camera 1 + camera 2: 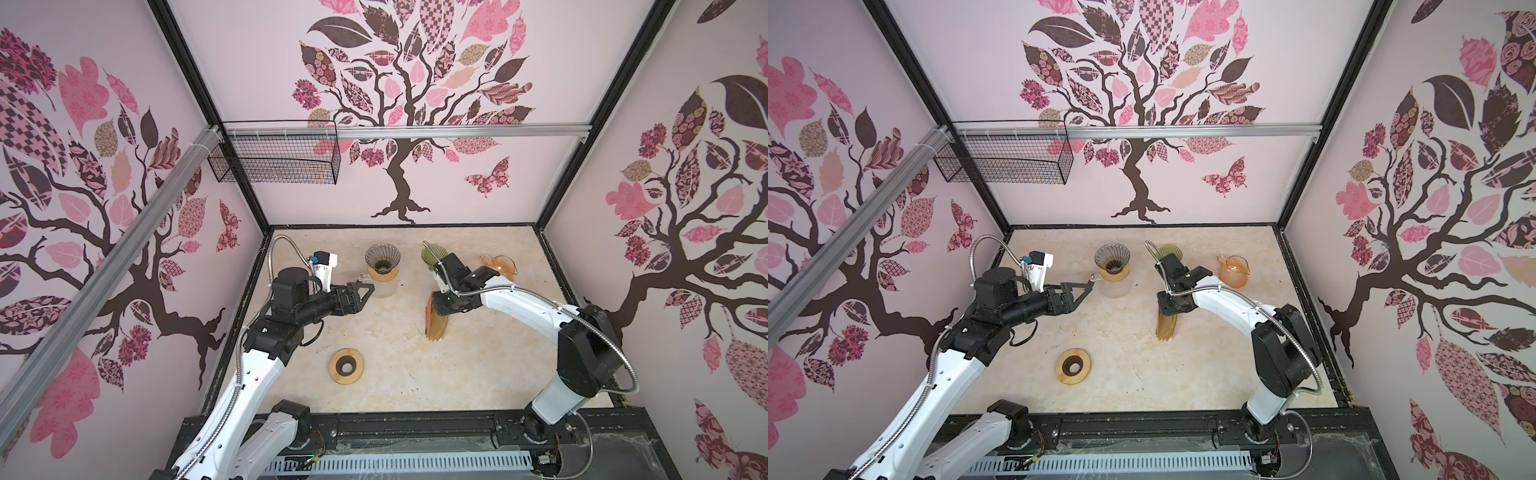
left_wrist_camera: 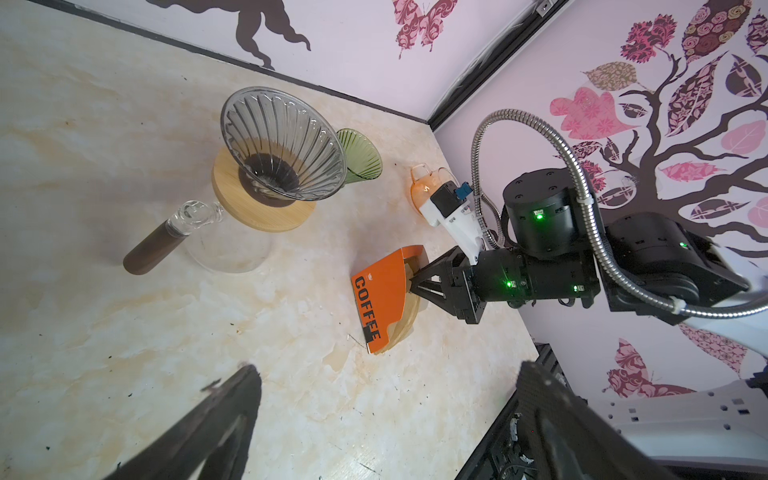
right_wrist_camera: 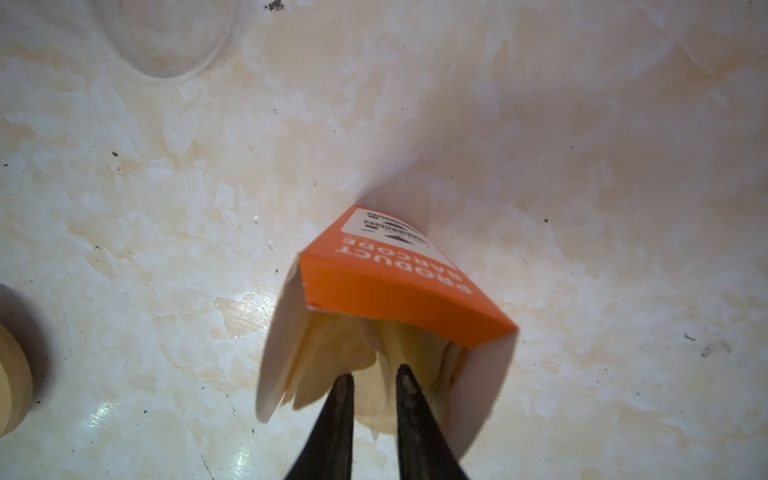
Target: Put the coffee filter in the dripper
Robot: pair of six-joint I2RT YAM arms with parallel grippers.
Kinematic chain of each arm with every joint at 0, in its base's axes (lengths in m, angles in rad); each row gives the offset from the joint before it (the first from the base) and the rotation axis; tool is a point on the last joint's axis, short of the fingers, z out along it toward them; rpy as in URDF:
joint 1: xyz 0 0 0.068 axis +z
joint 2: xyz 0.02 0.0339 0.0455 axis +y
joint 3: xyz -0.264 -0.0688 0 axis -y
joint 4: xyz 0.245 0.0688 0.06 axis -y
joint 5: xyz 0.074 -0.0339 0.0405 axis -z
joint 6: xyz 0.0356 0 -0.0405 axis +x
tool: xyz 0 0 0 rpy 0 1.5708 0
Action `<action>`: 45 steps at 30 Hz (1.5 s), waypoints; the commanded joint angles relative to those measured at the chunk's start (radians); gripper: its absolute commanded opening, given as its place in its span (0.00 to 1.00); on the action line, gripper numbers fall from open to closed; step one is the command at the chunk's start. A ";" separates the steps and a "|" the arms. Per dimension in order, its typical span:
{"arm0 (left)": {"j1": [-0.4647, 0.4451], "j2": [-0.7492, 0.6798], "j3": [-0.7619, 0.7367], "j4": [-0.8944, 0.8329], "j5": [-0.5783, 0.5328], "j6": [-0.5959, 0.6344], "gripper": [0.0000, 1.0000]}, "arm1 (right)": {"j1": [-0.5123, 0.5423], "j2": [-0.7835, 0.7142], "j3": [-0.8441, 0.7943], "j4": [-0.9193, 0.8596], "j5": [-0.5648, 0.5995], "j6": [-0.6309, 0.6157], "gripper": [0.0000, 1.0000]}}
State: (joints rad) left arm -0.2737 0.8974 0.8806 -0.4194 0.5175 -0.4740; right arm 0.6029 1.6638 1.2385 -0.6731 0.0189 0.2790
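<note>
Box (image 3: 399, 299) ahead of the right jaws — orange, white barcode label; filters (image 3: 332, 353) at the tips pale tan. Dripper (image 2: 282, 141) smoky grey, ribbed; table (image 3: 166, 208) cream marble.

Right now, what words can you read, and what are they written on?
"COFFEE": on one side of the orange filter box.
"PRODUCT BARCODE": on another side of that box, in the right wrist view.
White sticker on the box: barcode print too small to read.
Nothing else is readable.

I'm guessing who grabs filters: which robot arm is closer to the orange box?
The right. Its fingers reach into the open end of the orange box; the left fingers hover apart, by the carafe handle.
</note>
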 commanded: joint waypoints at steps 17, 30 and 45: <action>-0.001 -0.003 -0.028 0.026 -0.004 0.000 0.98 | 0.017 0.054 0.039 0.003 -0.014 -0.020 0.11; 0.002 -0.003 -0.026 0.027 -0.004 0.000 0.98 | 0.016 -0.058 0.010 0.000 -0.048 0.015 0.03; 0.004 -0.002 -0.027 0.027 -0.004 -0.002 0.98 | 0.016 -0.105 0.005 -0.014 -0.012 0.029 0.02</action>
State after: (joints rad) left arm -0.2737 0.8974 0.8806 -0.4194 0.5175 -0.4747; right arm 0.6140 1.6192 1.2358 -0.6716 -0.0177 0.2962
